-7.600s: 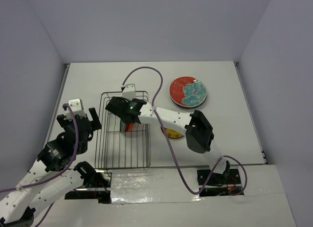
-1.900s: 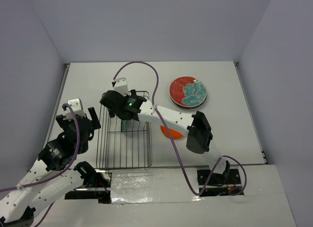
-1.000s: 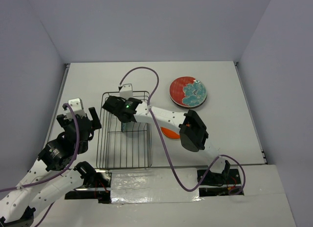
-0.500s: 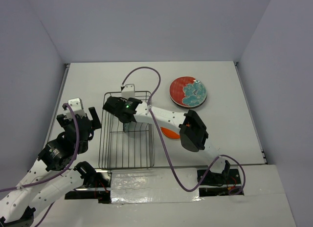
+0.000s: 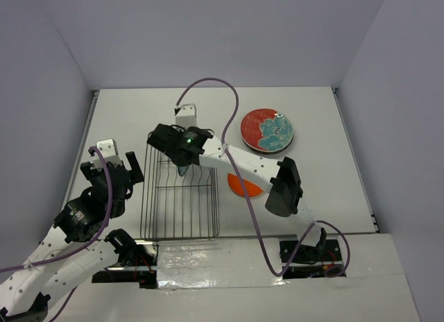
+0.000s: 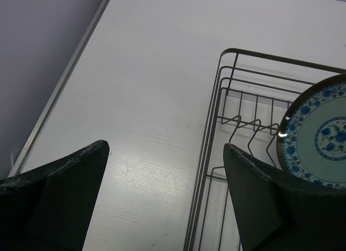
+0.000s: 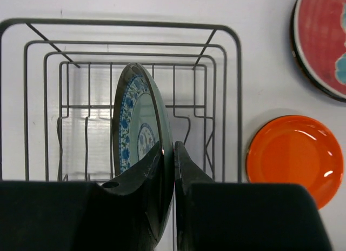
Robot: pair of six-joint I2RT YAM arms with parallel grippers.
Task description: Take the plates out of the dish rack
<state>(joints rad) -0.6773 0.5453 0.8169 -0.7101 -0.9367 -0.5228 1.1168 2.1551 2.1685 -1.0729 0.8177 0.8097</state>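
Note:
The grey wire dish rack (image 5: pixel 180 204) lies left of centre. My right gripper (image 5: pixel 182 166) is above its far half, shut on the rim of a white plate with a blue floral rim (image 7: pixel 135 126). That plate hangs on edge above the prongs, and my right fingers (image 7: pixel 173 153) clamp its top edge. It also shows in the left wrist view (image 6: pixel 319 137). A red plate with teal flowers (image 5: pixel 267 130) and an orange plate (image 5: pixel 244 187) lie flat on the table right of the rack. My left gripper (image 5: pixel 114 166) is open and empty, left of the rack.
The right arm's purple cable (image 5: pixel 208 86) loops over the far end of the rack. The table's left edge strip (image 6: pixel 59 88) runs close to my left gripper. In the left wrist view the rack's corner (image 6: pixel 227 56) is above the tip of the right-hand finger.
My right gripper closed on the blue-rimmed plate and has moved up and a little toward the far end with it. The rack shifted slightly right. The left arm has not moved.

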